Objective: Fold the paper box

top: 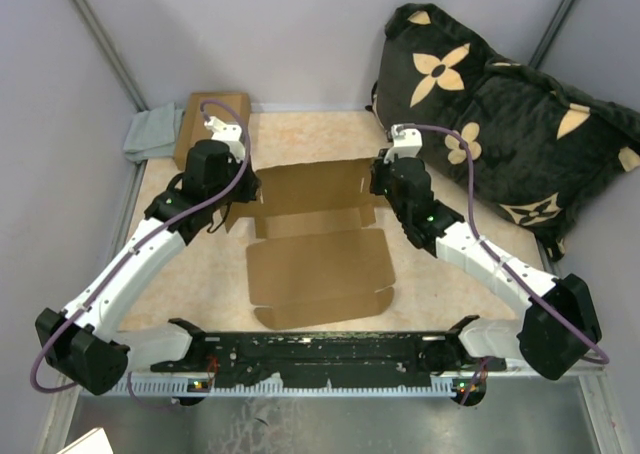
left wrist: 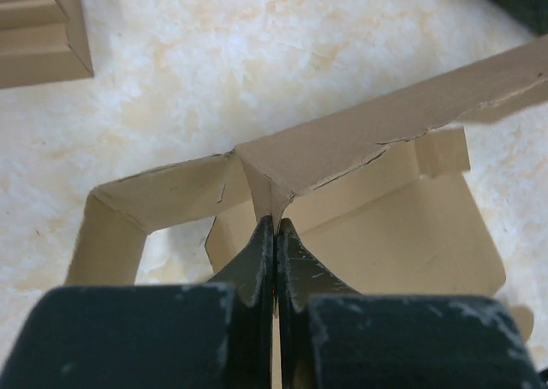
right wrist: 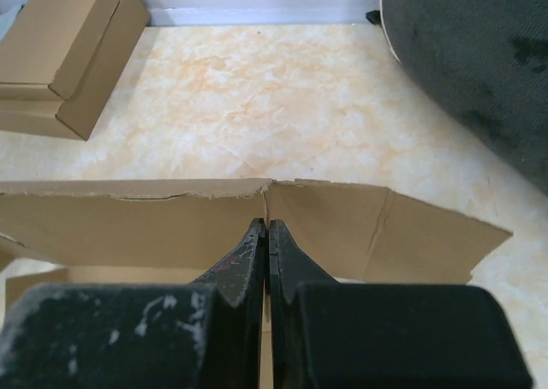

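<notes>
table [top: 320,139]: mottled beige | on it: paper box [top: 320,264], stacked boxes [top: 205,114] far-left, cushion [top: 500,124] far-right

Overhead and close wrist views share paper box [top: 320,264].

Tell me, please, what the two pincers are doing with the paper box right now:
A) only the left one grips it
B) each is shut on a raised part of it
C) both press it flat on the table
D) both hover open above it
B: the wrist views show the left pincer closed on a folded corner of the paper box, and the right pincer closed on its upright panel.
</notes>
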